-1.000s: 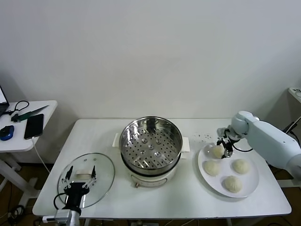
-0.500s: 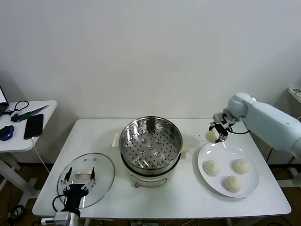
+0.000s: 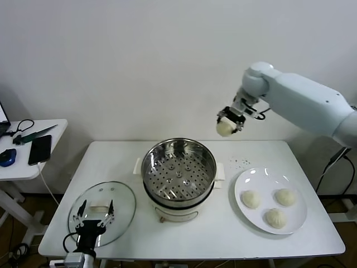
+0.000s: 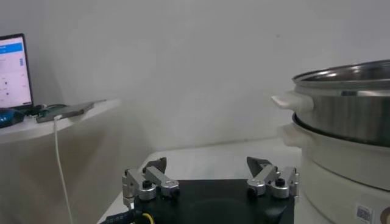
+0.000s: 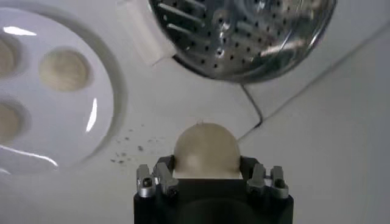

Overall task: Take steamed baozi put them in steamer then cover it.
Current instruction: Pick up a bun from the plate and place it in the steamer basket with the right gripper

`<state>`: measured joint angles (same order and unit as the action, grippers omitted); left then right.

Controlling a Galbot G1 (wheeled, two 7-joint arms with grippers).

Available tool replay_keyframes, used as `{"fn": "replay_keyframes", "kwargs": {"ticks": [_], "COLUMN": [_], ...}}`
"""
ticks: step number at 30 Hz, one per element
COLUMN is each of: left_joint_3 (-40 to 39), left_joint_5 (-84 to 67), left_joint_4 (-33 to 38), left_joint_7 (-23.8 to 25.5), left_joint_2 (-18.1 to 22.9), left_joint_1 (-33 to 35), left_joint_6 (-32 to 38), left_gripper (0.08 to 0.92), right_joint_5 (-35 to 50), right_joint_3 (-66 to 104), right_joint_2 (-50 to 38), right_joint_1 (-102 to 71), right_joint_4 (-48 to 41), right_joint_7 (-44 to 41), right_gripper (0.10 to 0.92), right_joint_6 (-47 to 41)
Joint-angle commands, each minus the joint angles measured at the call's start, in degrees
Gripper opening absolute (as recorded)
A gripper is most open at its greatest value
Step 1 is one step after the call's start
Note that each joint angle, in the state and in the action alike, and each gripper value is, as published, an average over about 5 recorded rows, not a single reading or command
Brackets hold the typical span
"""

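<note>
My right gripper (image 3: pixel 227 125) is shut on a cream-white baozi (image 3: pixel 225 128) and holds it high in the air, beyond the back right of the steamer (image 3: pixel 178 174). In the right wrist view the baozi (image 5: pixel 206 150) sits between the fingers, with the steamer's perforated tray (image 5: pixel 244 30) farther off. Three more baozi (image 3: pixel 251 199) lie on the white plate (image 3: pixel 295 220) at the right. The glass cover (image 3: pixel 124 202) with its white handle lies flat on the table at the left front. My left gripper (image 3: pixel 95 209) hangs open over the cover, empty.
A small side table (image 3: pixel 25 162) at the far left carries a phone, a mouse and cables. Dark crumbs (image 3: pixel 240 162) lie on the table behind the plate. The steamer's white base and side handle (image 4: pixel 291 101) stand close by in the left wrist view.
My right gripper has lifted one baozi off the plate and carried it up and to the left, toward the steamer. Three baozi stay on the plate. The left arm has not moved.
</note>
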<state>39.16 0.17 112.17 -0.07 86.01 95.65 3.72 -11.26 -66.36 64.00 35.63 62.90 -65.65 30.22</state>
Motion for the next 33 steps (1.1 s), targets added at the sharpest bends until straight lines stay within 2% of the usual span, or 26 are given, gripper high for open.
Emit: {"fn": "replay_keyframes", "kwargs": {"ticks": [1,8,18,25,33], "left_joint_3": [0.0,0.2,0.4,0.3,0.1], "left_joint_5": [0.0,-0.2,-0.3,-0.3,-0.4], "left_joint_4": [0.1,0.1,0.3,-0.1,-0.3], "left_joint_7": [0.0,0.1,0.1,0.2,0.2], "left_joint_2": [-0.2,-0.4,-0.7,-0.7,-0.8], "left_joint_1": [0.1,0.9,1.4,1.3,1.5], "left_joint_6": [0.0,0.1,0.1,0.2,0.4], "left_gripper": [0.823,0.823,0.823,0.823,0.823], "right_joint_5": [-5.7,-13.9,-9.2,-9.0,-17.8], "right_joint_3": [-1.4,0.9,-2.2,-4.3,-1.3], "right_joint_2": [8.2,12.6,15.1,15.3,16.4], "right_joint_1": [3.7,-3.0,-9.6,-10.8,-12.8], "right_joint_4": [3.6,3.2,0.0,-1.8,-5.1], "right_joint_7": [0.5,2.3,1.1,0.8,2.3], "right_gripper": [0.687,0.691,0.696,0.696,0.7], "right_joint_6": [8.3,11.0,6.9,6.5,8.9]}}
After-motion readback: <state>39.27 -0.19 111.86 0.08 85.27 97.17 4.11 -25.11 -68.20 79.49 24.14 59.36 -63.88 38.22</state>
